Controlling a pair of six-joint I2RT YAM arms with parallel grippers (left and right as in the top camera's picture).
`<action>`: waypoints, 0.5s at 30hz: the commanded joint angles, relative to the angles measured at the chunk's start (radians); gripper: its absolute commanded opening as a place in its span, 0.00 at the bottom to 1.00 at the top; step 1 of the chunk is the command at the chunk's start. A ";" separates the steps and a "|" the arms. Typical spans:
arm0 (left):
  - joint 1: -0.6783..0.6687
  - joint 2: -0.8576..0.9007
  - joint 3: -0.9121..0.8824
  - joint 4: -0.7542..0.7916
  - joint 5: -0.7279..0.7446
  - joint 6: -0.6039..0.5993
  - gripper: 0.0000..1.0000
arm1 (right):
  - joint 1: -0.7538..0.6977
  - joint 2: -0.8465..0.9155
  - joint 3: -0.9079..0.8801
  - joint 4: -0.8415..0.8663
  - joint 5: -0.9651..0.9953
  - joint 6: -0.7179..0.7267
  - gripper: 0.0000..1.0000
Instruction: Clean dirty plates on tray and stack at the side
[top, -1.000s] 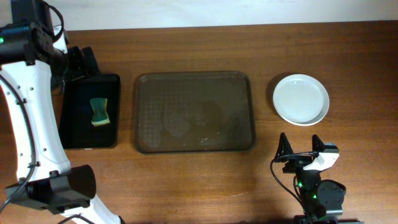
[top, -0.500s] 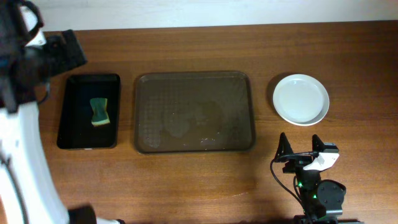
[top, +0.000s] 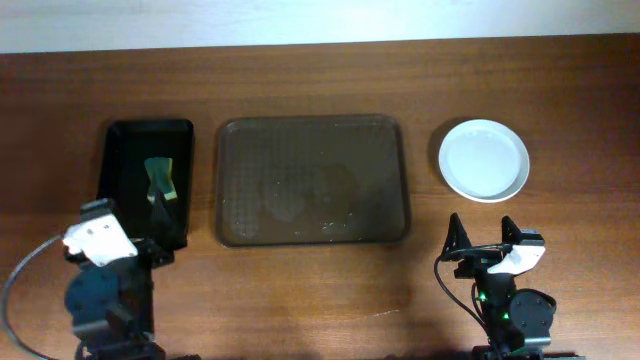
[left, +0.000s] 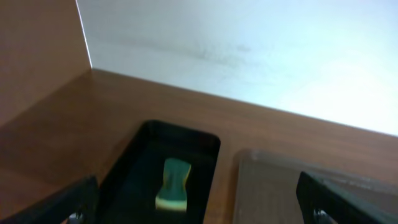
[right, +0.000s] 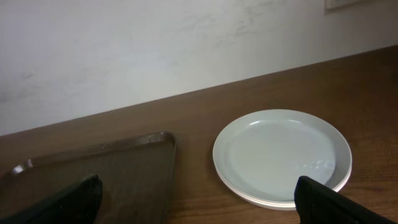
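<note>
Brown wood of the table (top: 320, 290) runs under both my arms, with a pale wall (right: 155, 43) behind. My right gripper (right: 205, 202) is spread wide, nothing between its fingers (right: 78, 202). My left gripper (left: 202, 205) is spread just as wide and equally bare.

Ahead of the right fingers and a little to their right sit the plates (right: 283, 155), on the table beside the tray (right: 93, 171) and apart from its short edge. They are round, so no axis matters; the tray's long side runs across between my arms. The right arm is by far the nearer to the stack. Ahead of the left lies the black tray (left: 134, 180) with a sponge (left: 171, 183).

From above, the plates read as one white disc and the tray shows only wet patches. The right wrist view shows layered rims, though I cannot count them. I judge the job about finished.
</note>
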 joint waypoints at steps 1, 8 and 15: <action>-0.003 -0.158 -0.192 0.113 -0.025 0.016 0.99 | 0.009 -0.007 -0.005 -0.004 0.001 -0.007 0.98; -0.003 -0.396 -0.538 0.379 -0.029 0.017 0.99 | 0.009 -0.007 -0.005 -0.004 0.001 -0.007 0.98; -0.004 -0.455 -0.603 0.299 0.003 0.046 0.99 | 0.009 -0.007 -0.005 -0.004 0.001 -0.007 0.99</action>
